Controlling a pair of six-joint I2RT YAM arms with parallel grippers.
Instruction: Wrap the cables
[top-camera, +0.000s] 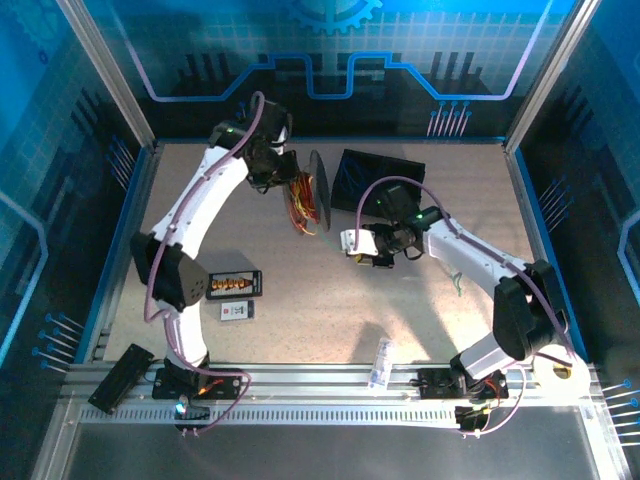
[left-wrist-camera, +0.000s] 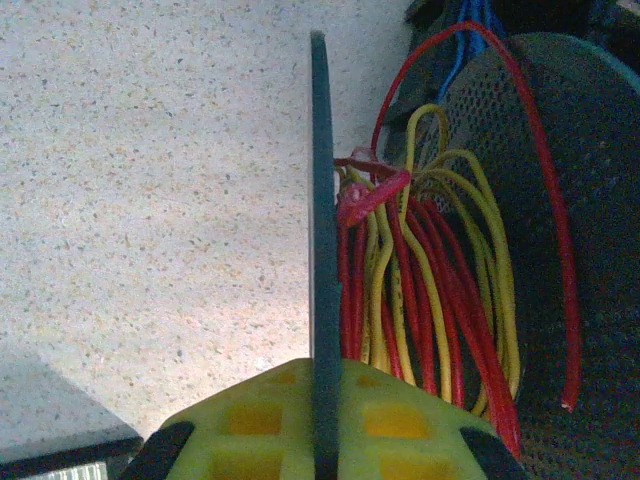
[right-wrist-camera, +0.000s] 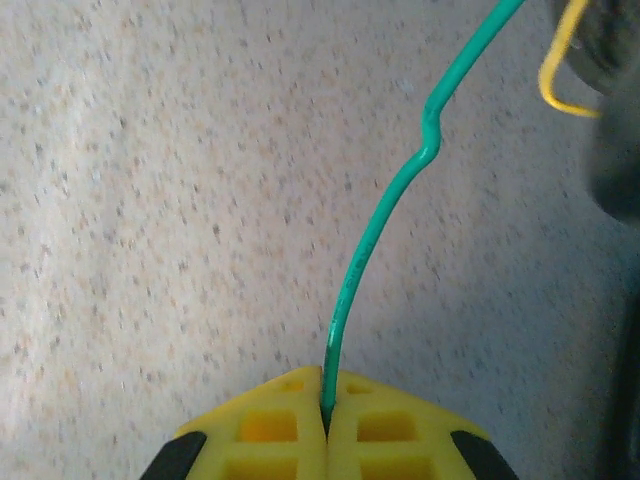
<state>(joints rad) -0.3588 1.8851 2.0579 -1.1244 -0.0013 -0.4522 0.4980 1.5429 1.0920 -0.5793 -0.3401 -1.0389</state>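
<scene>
On a speckled beige table (top-camera: 420, 330) walled by blue patterned panels (top-camera: 400, 40), a small black board with orange connectors (top-camera: 234, 286) lies near the left arm, a black tray (top-camera: 378, 178) at the far side and a white roll (top-camera: 555, 372) at the near right edge. The left gripper (left-wrist-camera: 322, 385) is clamped on the rim of a dark disc (left-wrist-camera: 319, 200), with red and yellow cables (left-wrist-camera: 420, 290) bunched just beside it. The right gripper (right-wrist-camera: 325, 395) pinches a green cable (right-wrist-camera: 380, 220).
</scene>
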